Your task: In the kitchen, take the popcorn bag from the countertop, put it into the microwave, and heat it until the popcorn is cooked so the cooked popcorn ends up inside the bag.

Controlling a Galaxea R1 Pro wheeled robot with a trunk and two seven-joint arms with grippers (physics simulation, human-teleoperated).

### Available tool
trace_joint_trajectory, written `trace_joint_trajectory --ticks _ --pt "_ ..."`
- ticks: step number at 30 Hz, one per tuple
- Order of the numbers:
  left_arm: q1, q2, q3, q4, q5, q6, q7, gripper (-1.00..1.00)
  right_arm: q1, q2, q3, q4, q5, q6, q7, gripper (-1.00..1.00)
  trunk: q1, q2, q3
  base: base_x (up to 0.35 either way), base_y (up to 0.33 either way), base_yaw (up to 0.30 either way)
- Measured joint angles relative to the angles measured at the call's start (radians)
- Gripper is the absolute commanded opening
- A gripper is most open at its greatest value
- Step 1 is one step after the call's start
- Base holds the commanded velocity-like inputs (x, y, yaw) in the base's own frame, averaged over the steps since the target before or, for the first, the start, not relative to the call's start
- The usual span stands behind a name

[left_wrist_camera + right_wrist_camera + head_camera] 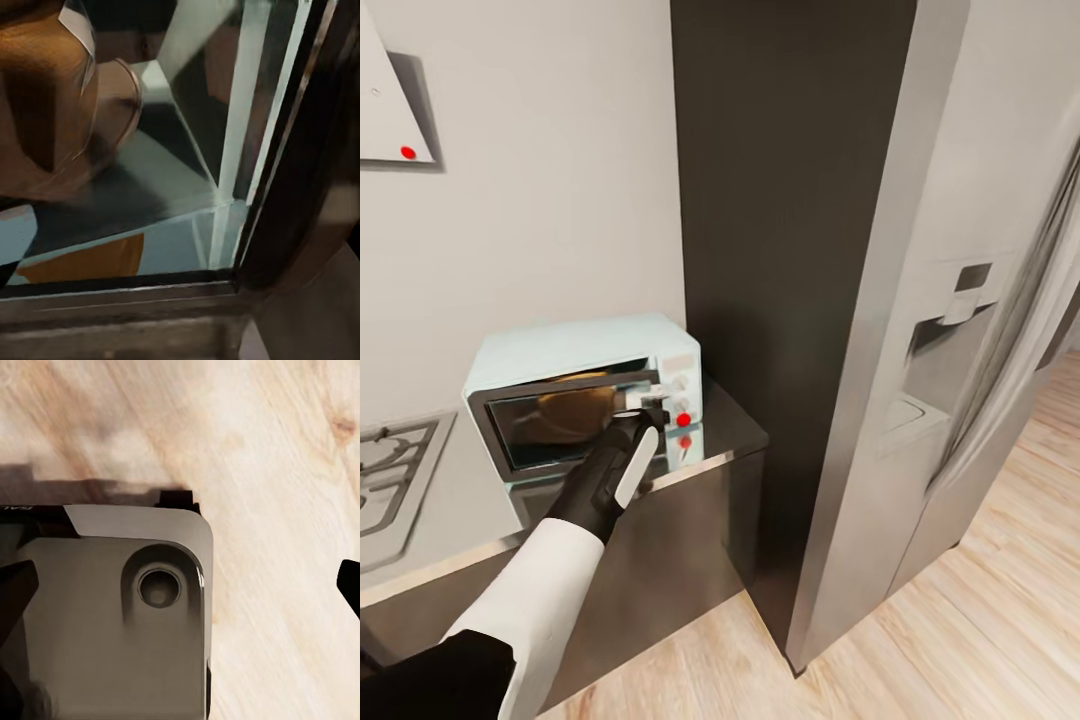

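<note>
Your left gripper (650, 402) sits at centre-left of the head view, at the top right corner of the microwave's door, just beside the white control panel (681, 398). The fingers are too small and blurred there to read, so I cannot tell whether they are spread or closed. The microwave (575, 350) stands on the countertop (732, 425) in the lower left half of the frame, next to the tall grey fridge (920, 330) on the right.

The popcorn bag (575, 405) looks to be inside already: a golden-tan shape shows behind the dark glass. In the left wrist view the same crumpled bag (52, 90) fills the upper left, with the door frame (300, 150) running down the right side, very close to the camera.

The step in hand appears to be shutting the door or reaching for the controls. If the door is not fully seated, push flat on its upper edge near the latch side, slowly, so the light oven does not slide on the slab. Then shift right to the red-lit knob (683, 419) and approach it squarely, avoiding a sideways nudge.

The right wrist view looks down at wood floor (285, 472) and part of the robot's base (105, 615); the right gripper's condition I cannot tell.
</note>
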Motion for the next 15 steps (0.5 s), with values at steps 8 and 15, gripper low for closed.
trace_joint_trajectory --ticks 8,15 --pt "0.0 0.011 0.001 0.0 -0.009 0.004 0.002 1.0 0.0 -0.001 0.0 0.0 0.0 0.0 0.0 1.0 0.0 0.0 0.0 0.146 0.0 0.0" --pt "0.0 0.011 0.001 0.001 -0.033 0.014 0.006 1.0 0.0 -0.002 0.0 0.0 0.0 0.0 0.0 1.0 0.0 0.0 0.0 0.114 0.0 0.0"
